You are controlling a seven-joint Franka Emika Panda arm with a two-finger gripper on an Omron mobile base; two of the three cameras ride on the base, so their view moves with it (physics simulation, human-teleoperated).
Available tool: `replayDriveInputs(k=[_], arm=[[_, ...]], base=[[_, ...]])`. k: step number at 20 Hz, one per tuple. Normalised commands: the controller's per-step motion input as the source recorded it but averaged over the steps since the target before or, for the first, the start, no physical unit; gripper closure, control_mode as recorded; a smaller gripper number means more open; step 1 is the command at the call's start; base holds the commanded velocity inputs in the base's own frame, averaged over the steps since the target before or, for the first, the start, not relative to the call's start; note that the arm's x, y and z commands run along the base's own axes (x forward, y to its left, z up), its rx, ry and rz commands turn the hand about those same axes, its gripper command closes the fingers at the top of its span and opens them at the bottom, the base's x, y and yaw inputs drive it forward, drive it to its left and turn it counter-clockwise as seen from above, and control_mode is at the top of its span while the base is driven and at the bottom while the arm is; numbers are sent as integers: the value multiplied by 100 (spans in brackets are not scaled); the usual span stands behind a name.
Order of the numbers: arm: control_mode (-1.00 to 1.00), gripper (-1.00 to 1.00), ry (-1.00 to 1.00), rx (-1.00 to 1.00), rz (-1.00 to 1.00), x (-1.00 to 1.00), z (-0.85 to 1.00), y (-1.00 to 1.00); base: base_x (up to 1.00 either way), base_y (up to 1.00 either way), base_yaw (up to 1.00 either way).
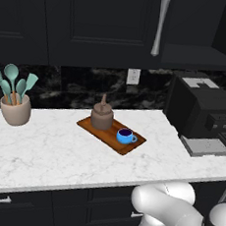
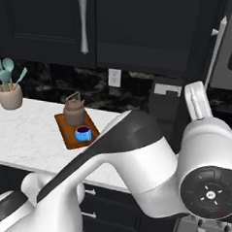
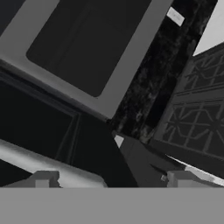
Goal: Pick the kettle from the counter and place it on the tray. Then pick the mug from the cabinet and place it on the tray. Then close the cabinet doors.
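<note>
On the left of the white counter (image 1: 57,148) stands a beige pot (image 1: 15,109) of teal utensils. Mid-counter lies the tray (image 1: 99,131), carrying the kettle (image 1: 102,116) and, just beside it, the blue mug (image 1: 126,135). Above, one cabinet door (image 1: 105,20) is shut. At right, the white arm (image 2: 135,153) bends upward; its gripper (image 3: 111,179), fingers spread and holding nothing, faces a silver bar handle (image 3: 48,164).

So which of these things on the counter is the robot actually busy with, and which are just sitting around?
Part of the job:
- kettle, standing on the tray
- blue mug, also on the tray
- cabinet doors with a silver bar handle

Just sitting around:
- beige utensil pot with teal utensils
- black coffee machine
- wall socket
</note>
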Motion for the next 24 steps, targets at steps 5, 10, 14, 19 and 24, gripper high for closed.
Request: replayDriveInputs(k=[5, 10, 14, 19, 24], arm=[[-100, -100, 0, 0, 19, 35, -7, 55], [-100, -100, 0, 0, 19, 36, -8, 61], [-100, -100, 0, 0, 18, 54, 0, 53], [-100, -100, 6, 0, 18, 63, -2, 45], [-100, -100, 2, -1, 16, 75, -8, 46]], base=[[0, 0, 0], [0, 0, 0], [0, 0, 0], [0, 0, 0], [0, 0, 0]])
